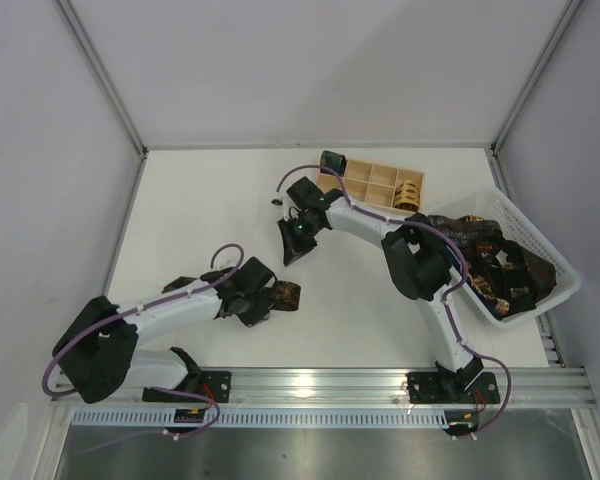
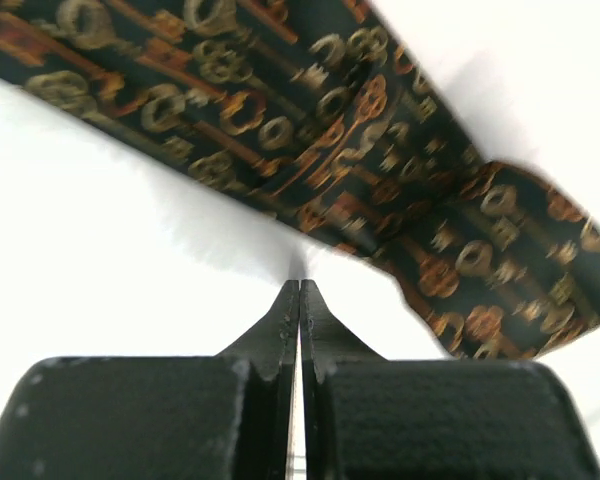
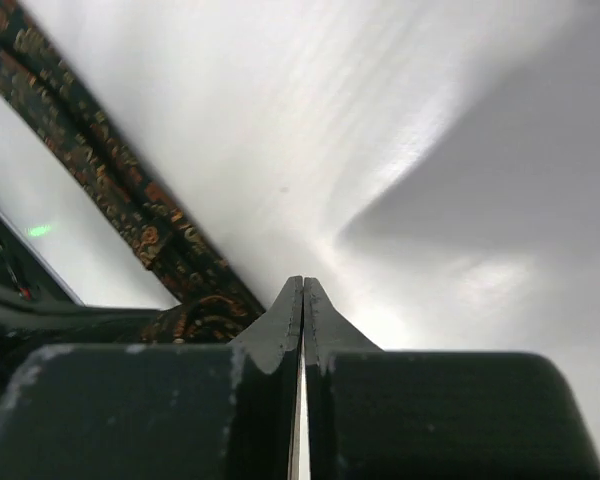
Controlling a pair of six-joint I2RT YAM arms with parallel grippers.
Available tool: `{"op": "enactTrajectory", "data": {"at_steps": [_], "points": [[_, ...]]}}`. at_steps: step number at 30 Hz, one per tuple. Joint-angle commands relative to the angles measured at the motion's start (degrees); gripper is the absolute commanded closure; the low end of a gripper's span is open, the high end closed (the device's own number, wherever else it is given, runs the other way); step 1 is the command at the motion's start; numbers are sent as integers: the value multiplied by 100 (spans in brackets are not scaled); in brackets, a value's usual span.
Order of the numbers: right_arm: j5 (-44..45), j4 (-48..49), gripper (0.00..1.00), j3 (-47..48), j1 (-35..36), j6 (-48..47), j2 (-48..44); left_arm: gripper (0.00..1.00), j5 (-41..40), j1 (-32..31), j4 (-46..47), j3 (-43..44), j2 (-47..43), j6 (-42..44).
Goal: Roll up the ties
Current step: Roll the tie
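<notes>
Dark cloth with gold and orange keys on it: that is the tie (image 2: 310, 130) to roll. It lies on the table (image 1: 200, 200), well apart from the tray (image 1: 363, 172), toward the robot and off to the tray's left.

The left gripper (image 2: 300, 290) is right by it. Its two fingers are pressed tight together and hold nothing that I can see. The tie sits just past the fingertips. I cannot tell if they touch it. Its long side runs across in front of the fingers on a slant, from far left to near right, not straight away from them. So I think a roll would have to start from one end. The left arm is the nearer one for that.

The right gripper (image 3: 303, 285) is closer to the tray, between the tray and the tie. Its fingers are shut tight too, with nothing between them. A thin strip of the same sort of cloth runs along its left side. I cannot tell if that is the same tie.

One gold coil (image 1: 410, 190) sits in the tray. More ties (image 1: 485, 265) are heaped in the basket (image 1: 560, 280), just to the right of the tray.
</notes>
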Motion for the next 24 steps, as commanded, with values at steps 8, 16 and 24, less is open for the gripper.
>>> {"op": "enactTrajectory", "data": {"at_steps": [8,16,24], "points": [[103,-212,100,-586,-530,877,-830,95,411,421,-572,216,-1611,1616],[-442,464,98,-2300,-715,1597,-1858,75,1573,1642,-185,1376,-928,3873],[918,2061,100,-4533,-129,3783,-3458,81,3488,2347,756,2667,723,5202]]}}
